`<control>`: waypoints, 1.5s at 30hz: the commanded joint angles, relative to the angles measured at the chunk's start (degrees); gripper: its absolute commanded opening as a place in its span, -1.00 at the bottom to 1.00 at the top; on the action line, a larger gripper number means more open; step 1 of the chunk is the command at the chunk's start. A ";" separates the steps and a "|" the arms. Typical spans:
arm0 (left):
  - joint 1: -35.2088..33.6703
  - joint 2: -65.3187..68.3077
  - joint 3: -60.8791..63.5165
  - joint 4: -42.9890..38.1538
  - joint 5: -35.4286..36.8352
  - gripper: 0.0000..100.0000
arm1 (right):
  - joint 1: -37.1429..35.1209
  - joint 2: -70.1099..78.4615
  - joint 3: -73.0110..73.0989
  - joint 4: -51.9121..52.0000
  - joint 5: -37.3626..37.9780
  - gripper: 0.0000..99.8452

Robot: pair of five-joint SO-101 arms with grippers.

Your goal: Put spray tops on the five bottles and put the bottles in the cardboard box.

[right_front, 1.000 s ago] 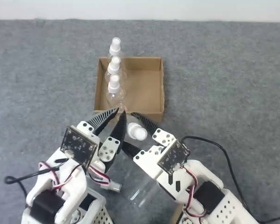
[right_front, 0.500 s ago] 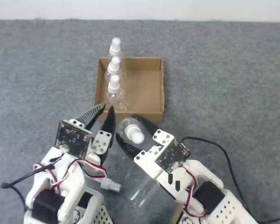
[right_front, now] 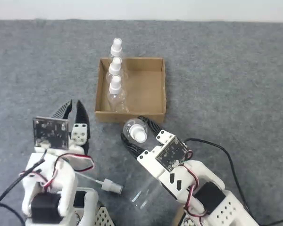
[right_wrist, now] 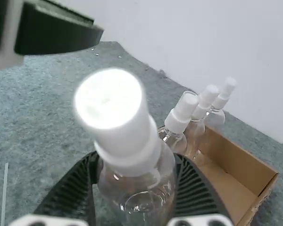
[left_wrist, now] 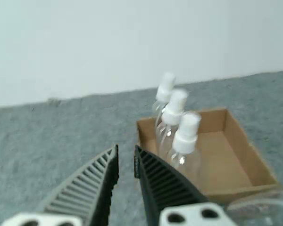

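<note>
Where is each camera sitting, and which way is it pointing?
High view: fixed above the table behind the arms, looking down on the box; both arms show, with the left gripper and right gripper.
Left wrist view: on the left arm, facing past its own fingers toward the box.
Right wrist view: on the right arm, facing past its gripper, shut on a bottle, toward the box.
Shared: all three show the box and the row of three capped bottles along its side.
</note>
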 commanded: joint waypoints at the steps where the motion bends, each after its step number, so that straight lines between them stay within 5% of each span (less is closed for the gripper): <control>1: -3.08 -0.26 1.36 -1.32 1.76 -0.90 | 0.66 -1.36 -0.62 1.36 -0.18 -0.99; 22: -4.48 -0.26 17.63 -1.49 3.96 -0.89 | 5.93 -1.45 -2.29 3.82 -0.09 -0.99; 37: -4.48 -0.26 35.82 -18.46 3.87 -0.89 | 6.02 -1.63 -2.90 3.82 -0.09 -0.99; 45: -4.48 -0.26 35.82 -17.93 4.04 -0.90 | 5.93 -1.71 -6.15 7.60 -0.18 -0.99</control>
